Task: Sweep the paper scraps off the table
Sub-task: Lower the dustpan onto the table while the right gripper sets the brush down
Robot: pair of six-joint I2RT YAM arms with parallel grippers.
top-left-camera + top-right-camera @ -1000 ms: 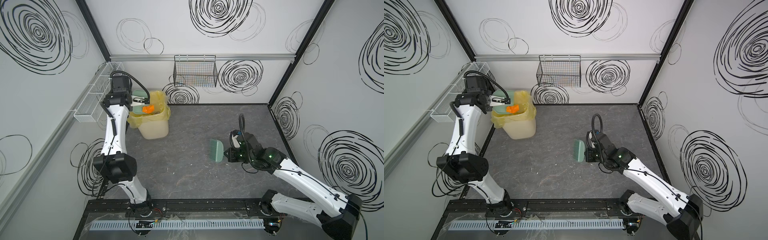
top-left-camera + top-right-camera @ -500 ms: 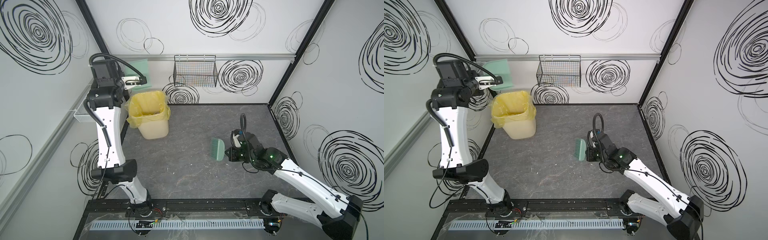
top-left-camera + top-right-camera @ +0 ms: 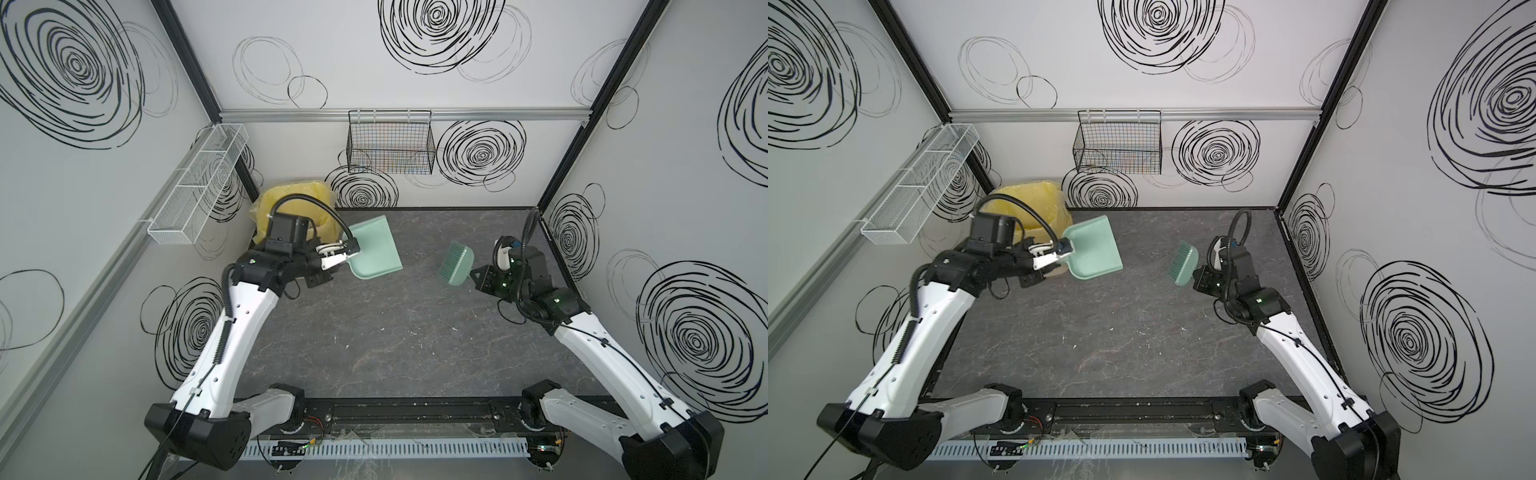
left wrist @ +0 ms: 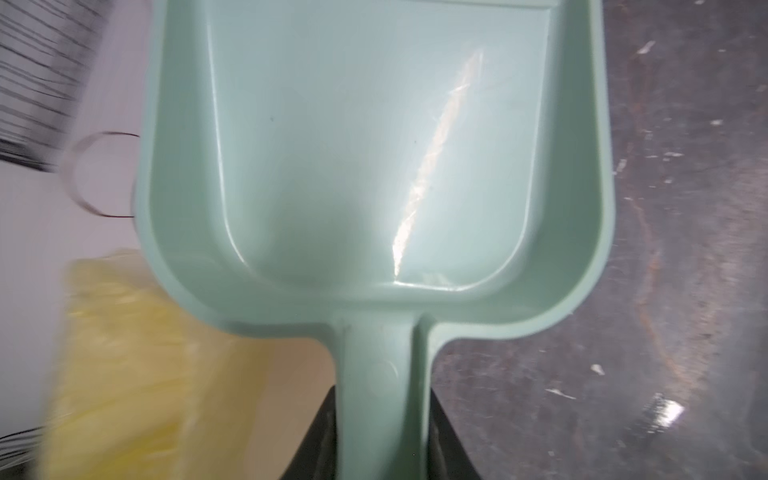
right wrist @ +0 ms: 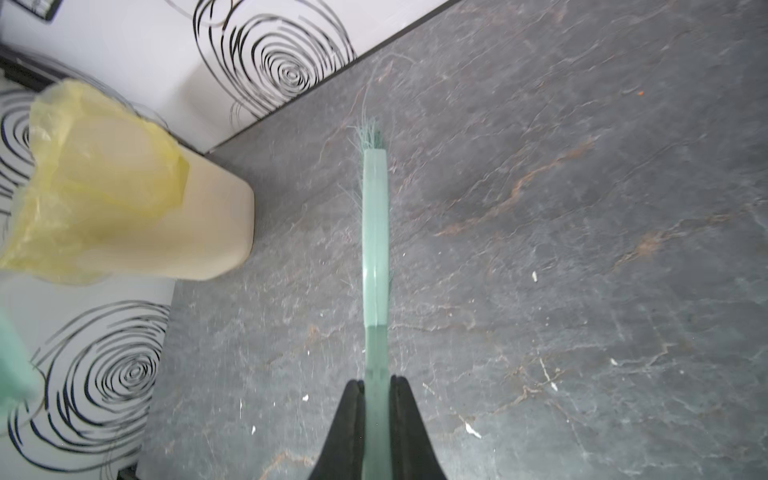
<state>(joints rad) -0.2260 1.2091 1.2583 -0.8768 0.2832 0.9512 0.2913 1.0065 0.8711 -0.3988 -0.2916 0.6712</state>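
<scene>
Left gripper (image 3: 340,255), jaws closed narrowly on the handle of the mint-green dustpan (image 4: 374,145). The pan is carried clear of the surface with its open face up. The left wrist view shows it empty.

Right gripper (image 5: 376,395), jaws clamped on the flat handle of the matching brush (image 5: 375,232). The brush head points away from the wrist and is held above the table (image 3: 395,340).

The table shows no orange or lavender paper scraps in either top view. Only scattered white flecks (image 5: 534,275) and one tiny orange speck (image 5: 640,94) lie on the dark stone-patterned surface.

A cream bin (image 5: 166,232) with a yellow liner (image 3: 291,199) stands in the far left corner, just beyond the dustpan. The left arm hides its inside in both top views, and the right wrist view sees only its outside. Whether the scraps lie within cannot be confirmed, though that is the likely place.

Handling note: crumpled paper of this kind is judged very light, soft and easily sent skidding or airborne. It is better driven by the bristles into the pan's lip than pinched by jaws. The flecks look too small to grip at all. The proper hold is therefore on the two rigid, smooth plastic handles, close to the tool heads for control.
</scene>
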